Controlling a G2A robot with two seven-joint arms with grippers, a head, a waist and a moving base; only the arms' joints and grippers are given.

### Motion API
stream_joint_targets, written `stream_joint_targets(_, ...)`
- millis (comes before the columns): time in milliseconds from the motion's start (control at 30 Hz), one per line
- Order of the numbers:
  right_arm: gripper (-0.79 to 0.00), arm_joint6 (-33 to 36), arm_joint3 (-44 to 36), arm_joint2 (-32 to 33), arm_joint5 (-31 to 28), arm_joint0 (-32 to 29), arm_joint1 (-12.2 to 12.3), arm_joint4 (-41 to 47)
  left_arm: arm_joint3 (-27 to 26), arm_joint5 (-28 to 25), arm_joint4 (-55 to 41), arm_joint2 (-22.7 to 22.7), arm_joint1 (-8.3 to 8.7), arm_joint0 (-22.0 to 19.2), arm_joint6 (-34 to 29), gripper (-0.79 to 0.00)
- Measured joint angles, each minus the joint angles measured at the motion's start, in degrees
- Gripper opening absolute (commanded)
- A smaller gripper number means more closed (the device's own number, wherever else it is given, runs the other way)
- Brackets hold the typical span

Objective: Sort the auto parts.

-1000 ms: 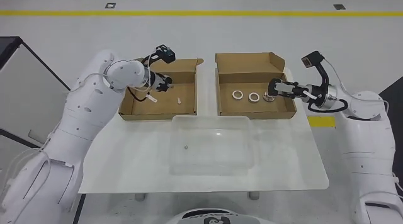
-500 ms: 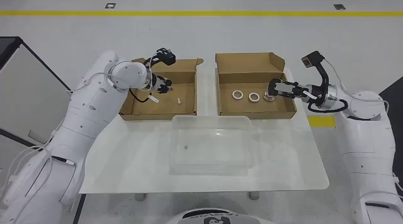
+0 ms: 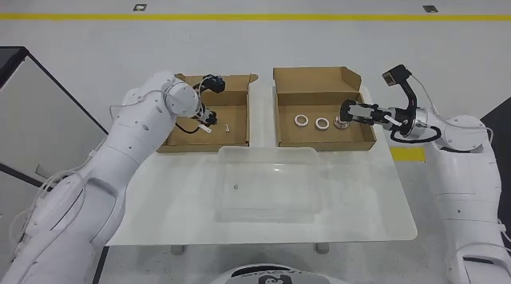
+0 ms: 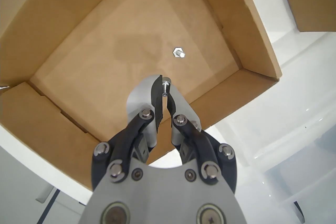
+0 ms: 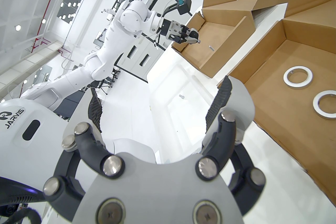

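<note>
My left gripper (image 4: pixel 164 86) is shut on a small silver bolt (image 4: pixel 165 89) and hangs over the floor of the left cardboard box (image 4: pixel 78 33). A second bolt (image 4: pixel 179 53) lies on that box floor just beyond it, also seen as a bolt (image 3: pixel 227 128) from above, with the left gripper (image 3: pixel 206 126) beside it. My right gripper (image 5: pixel 160 93) is open with nothing between its fingers, held at the right end of the right cardboard box (image 3: pixel 315 76). Two metal rings (image 3: pixel 303 120) (image 3: pixel 322 123) lie in that box.
A clear plastic tray (image 3: pixel 267 152) stands on the white table (image 3: pixel 160 204) in front of both boxes, with one small bolt (image 3: pixel 236 187) inside. Both boxes have upright flaps at the back. The table's front edge is close in front of the tray.
The left arm lowered its gripper over the left box, nearer the lying bolt. The right arm has not moved.
</note>
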Motion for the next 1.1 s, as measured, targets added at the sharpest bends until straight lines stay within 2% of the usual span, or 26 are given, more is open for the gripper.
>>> stream_joint_targets(233,0.0,0.0,0.0,0.0,0.0,0.0,0.0,0.0,10.4,0.2,-0.8,4.4,-4.31,-3.7,1.5,-0.785)
stream_joint_targets(633,0.0,0.0,0.0,0.0,0.0,0.0,0.0,0.0,21.7,-1.9,-1.5,8.0,-9.64,-6.6,2.6,-0.785)
stream_joint_targets(700,0.0,0.0,0.0,0.0,0.0,0.0,0.0,0.0,23.1,-2.2,-1.5,8.3,-10.28,-6.9,2.7,-0.711)
stream_joint_targets(733,0.0,0.0,0.0,0.0,0.0,0.0,0.0,0.0,23.9,-2.5,-1.6,8.5,-10.68,-7.0,2.8,-0.613)
stream_joint_targets(833,0.0,0.0,0.0,0.0,0.0,0.0,0.0,0.0,25.8,-3.1,-1.7,8.8,-11.59,-7.4,3.0,-0.413)
stream_joint_targets(900,0.0,0.0,0.0,0.0,0.0,0.0,0.0,0.0,26.9,-3.5,-1.8,8.9,-12.06,-7.7,3.2,-0.095)
stream_joint_targets(967,0.0,0.0,0.0,0.0,0.0,0.0,0.0,0.0,27.9,-4.1,-2.0,8.9,-12.51,-8.1,3.3,0.0)
stream_joint_targets(1100,0.0,0.0,0.0,0.0,0.0,0.0,0.0,0.0,29.5,-5.3,-2.3,8.8,-13.11,-8.7,3.7,0.0)
